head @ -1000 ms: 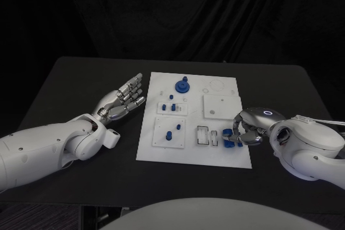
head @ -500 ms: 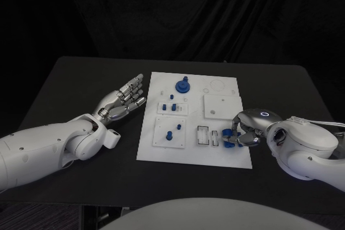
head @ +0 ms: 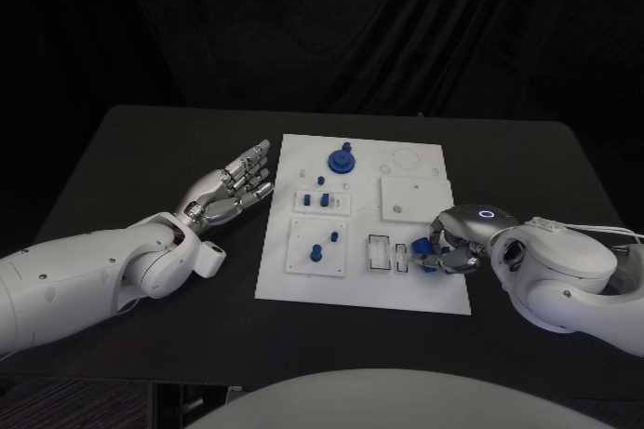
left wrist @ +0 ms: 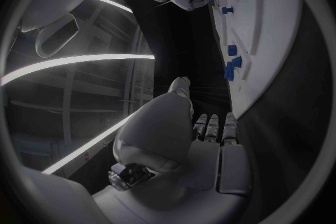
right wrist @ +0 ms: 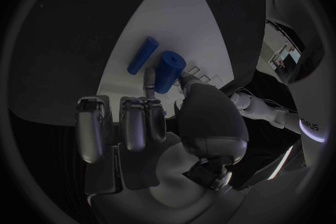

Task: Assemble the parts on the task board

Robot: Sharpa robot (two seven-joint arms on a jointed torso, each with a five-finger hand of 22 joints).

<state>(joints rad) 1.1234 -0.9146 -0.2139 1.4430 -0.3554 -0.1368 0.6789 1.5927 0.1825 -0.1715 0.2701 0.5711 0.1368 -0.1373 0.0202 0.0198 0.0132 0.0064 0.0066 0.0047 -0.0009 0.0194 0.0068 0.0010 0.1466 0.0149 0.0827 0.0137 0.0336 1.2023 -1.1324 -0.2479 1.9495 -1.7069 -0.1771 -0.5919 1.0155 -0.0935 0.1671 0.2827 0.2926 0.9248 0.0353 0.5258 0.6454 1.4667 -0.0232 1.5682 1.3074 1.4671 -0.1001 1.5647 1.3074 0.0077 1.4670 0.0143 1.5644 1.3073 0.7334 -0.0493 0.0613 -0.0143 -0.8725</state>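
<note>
We've got the right hand (head: 456, 246) down at the task board's (head: 362, 289) near right edge, fingers pinching a short blue cylinder part (right wrist: 168, 71), with another blue part (right wrist: 142, 55) lying just beside it. Left hand (head: 231, 189) hovers over the counter (head: 134, 168), fingers spread, holding nothing.

Black counter (head: 161, 150) w/ matte top, rounded corners, taking up most of the space in front. Dark curtain (head: 349, 47) hangs behind it, folds barely visible. Strip of dark floor (head: 81, 392) shows past the near edge of the counter, bottom left.
</note>
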